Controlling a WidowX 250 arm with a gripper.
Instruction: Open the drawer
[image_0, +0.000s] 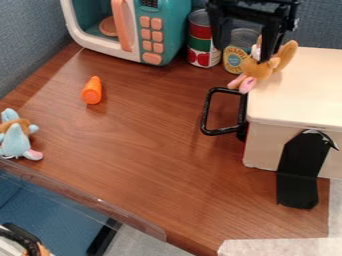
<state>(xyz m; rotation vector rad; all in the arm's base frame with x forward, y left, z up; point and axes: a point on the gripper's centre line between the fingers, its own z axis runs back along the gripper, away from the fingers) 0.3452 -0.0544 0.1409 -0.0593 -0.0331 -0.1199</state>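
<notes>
Blue-grey panels (30, 40) stood behind the wood-grained counter (147, 155) we looked down on. At its right side we saw the pale drawer unit (300, 95), its black handle (206, 112) standing out from the left face like a squared loop; the drawer itself looked pushed in. Down the unit's near side hung a black strap (300, 172), its lower end reaching toward the counter. Above and behind the handle we found the gripper (244, 53), pointing downward with its two fingers spread wide, grasping nothing. One of them overlapped our view of a brown plush toy (262, 67) with pink feet, by the unit's far left corner. Just beyond, we had two cans side by side: a red and green can (200, 44) and a yellow-labelled can (236, 56). Left of them sat a teal toy microwave (169, 25) with orange-pink buttons. Nearer us, an orange toy (93, 91) shaped rather like a carrot lay on the open wood, and a pale blue plush toy (15, 141) sat at the left edge. Along the near left side we noticed a clear plastic rim (100, 202), and toward the bottom right, a whitish sheet (280, 246).
</notes>
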